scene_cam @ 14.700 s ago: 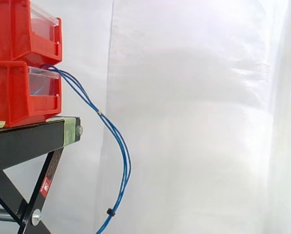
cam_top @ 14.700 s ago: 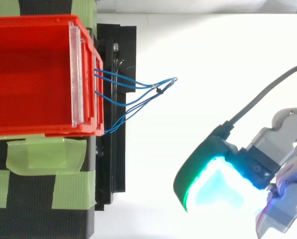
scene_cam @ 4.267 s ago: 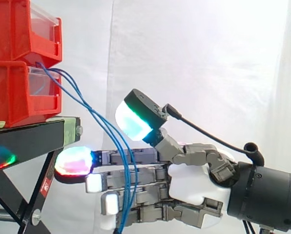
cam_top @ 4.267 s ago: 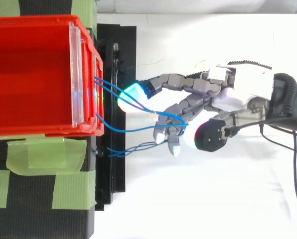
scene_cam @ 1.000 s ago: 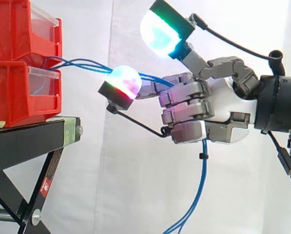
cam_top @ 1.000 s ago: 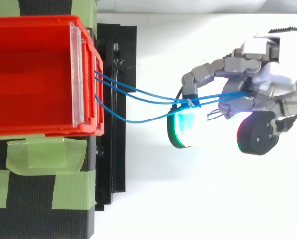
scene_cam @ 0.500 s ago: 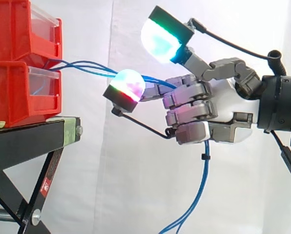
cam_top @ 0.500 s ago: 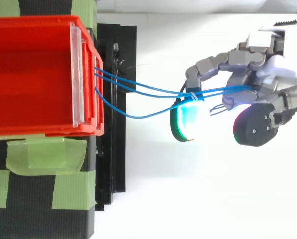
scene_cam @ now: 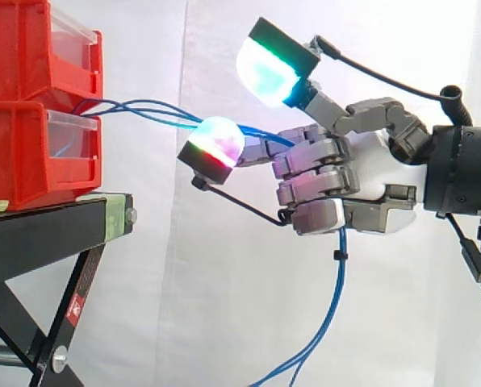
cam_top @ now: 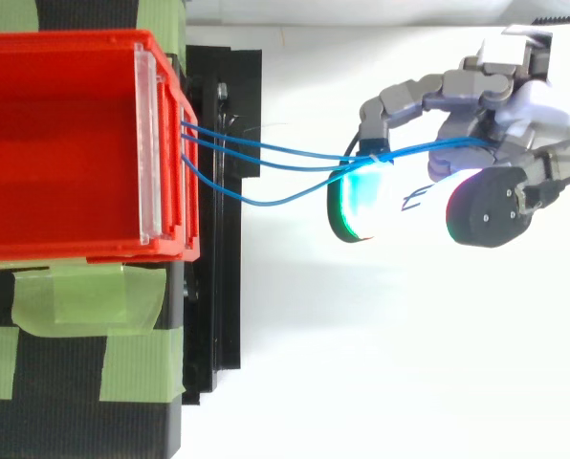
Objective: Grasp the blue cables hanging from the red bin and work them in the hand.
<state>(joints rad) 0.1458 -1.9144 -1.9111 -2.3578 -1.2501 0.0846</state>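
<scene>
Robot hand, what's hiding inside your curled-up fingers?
The blue cables go from the red bin into the hand's curled fingers and hang out underneath. The stretch inside the fist is covered.

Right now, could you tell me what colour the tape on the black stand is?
Light green; the tape shows best in the top view.

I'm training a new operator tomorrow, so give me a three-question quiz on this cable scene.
1. True or false: the fingers of the robot hand are curled round the thin blue cables.
2. The cables run out of: A) the lower red plastic bin, B) the black stand, C) the white curtain.
3. Fill in: below the hand, the cables hang ____.
Key: 1 true; 2 A; 3 downward.
</scene>
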